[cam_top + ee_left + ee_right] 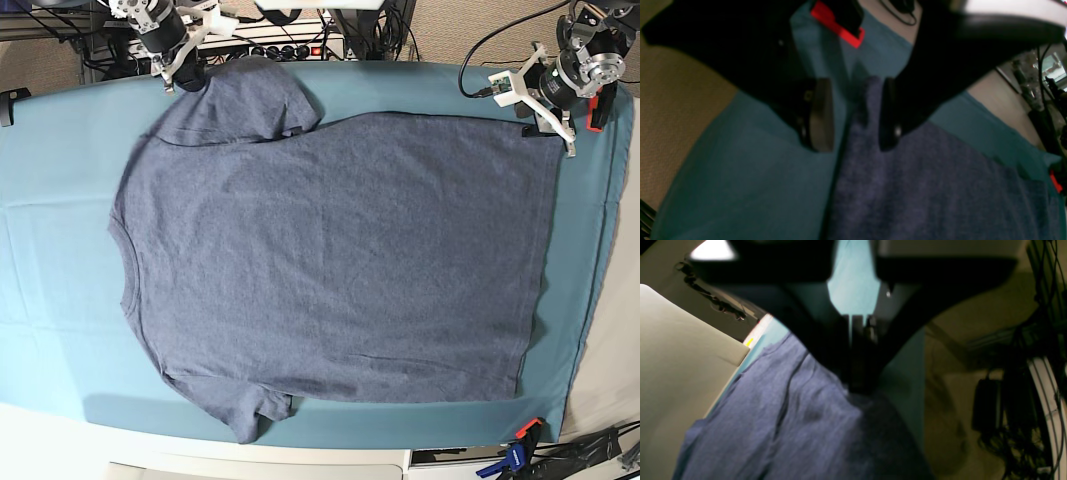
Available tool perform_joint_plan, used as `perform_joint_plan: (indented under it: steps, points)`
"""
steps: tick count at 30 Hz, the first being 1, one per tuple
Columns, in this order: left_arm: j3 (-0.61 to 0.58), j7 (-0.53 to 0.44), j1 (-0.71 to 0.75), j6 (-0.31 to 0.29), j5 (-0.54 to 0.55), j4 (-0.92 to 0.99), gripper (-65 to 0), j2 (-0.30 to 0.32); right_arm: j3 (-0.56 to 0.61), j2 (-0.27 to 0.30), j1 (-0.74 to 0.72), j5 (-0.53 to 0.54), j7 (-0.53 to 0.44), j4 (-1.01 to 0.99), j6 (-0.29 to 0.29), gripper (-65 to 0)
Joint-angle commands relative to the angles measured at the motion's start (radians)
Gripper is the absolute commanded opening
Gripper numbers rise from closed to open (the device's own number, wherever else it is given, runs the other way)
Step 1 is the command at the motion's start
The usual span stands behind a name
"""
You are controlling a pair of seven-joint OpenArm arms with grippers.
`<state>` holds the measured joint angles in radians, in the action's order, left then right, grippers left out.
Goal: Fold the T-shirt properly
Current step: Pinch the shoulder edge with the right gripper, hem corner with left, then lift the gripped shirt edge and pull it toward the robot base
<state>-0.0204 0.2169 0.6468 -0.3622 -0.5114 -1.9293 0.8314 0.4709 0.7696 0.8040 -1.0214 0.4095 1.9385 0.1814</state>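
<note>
Lying flat: T-shirt (340, 260), spread across most of the surface, plain side up, no lettering visible.
Shirt layout: neck toward the right gripper's end, hem toward the left gripper's end, one sleeve at each long side.
Cloth: teal cover (60, 240) under the shirt, showing on all sides.
Right gripper (858, 386): shut, tips pinched into the shirt fabric at the sleeve tip by the surface's far edge; fabric bunched and creased just under the tips.
Right gripper, base view: white and black head (180, 62) touching the sleeve's outer edge.
Below right gripper: blue-grey cloth falling away in soft folds; teal cover on one side, pale panel (676, 366) on the other.
Left gripper (855, 113): jaws apart, holding nothing.
Between left fingers (821, 115): shirt's corner edge, one finger over teal cover, the other over shirt fabric; contact with the cloth not clear.
Left gripper, base view: head (545, 95) just at the hem corner on the far side.
Beside left gripper: red and black clamp on the cover; beige floor (670, 110) past the cover's edge.
Beyond right gripper: dark cables (1023, 400) hanging off the surface's end.
Near edge, hem end: blue clamp with orange tip (520, 445) on the cover's corner.
</note>
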Motion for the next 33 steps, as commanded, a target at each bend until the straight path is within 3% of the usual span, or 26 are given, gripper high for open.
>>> perform_joint_plan:
  steps: [1, 6, 9, 20, 29, 31, 33]
  points:
    - [0.003, -0.002, -0.002, 0.010, -0.002, -0.008, -40.2, 0.014, 0.019, 0.003, 0.024, 0.039, -0.043, -0.011, 0.044, -65.0]
    - [0.003, 0.020, -0.002, 0.031, -0.035, -0.008, -37.8, 0.014, 0.019, 0.003, 0.024, 0.027, -0.040, -0.011, -0.041, -65.0]
    - [0.003, 0.022, -0.003, 0.056, -0.035, -0.003, -37.8, 0.014, 0.019, 0.003, 0.024, 0.026, -0.040, -0.011, -0.044, -65.0]
    - [0.003, 0.019, -0.065, 0.055, -0.033, 0.124, -37.9, 0.015, 0.019, 0.003, 0.013, 0.026, -0.034, -0.011, -0.044, -65.0]
    - [0.003, 0.019, -0.062, 0.021, 0.036, 0.126, -38.0, 0.017, 0.019, 0.003, -0.014, 0.026, -0.023, -0.011, -0.045, -65.0]
    - [0.003, 0.019, -0.062, 0.021, 0.049, 0.126, -41.7, 0.017, 0.019, 0.003, -0.015, 0.026, -0.021, -0.011, -0.045, -65.0]
    - [0.003, 0.019, -0.062, 0.020, 0.049, 0.126, -51.2, 0.017, 0.019, 0.003, -0.015, 0.026, -0.021, -0.011, -0.045, -65.0]
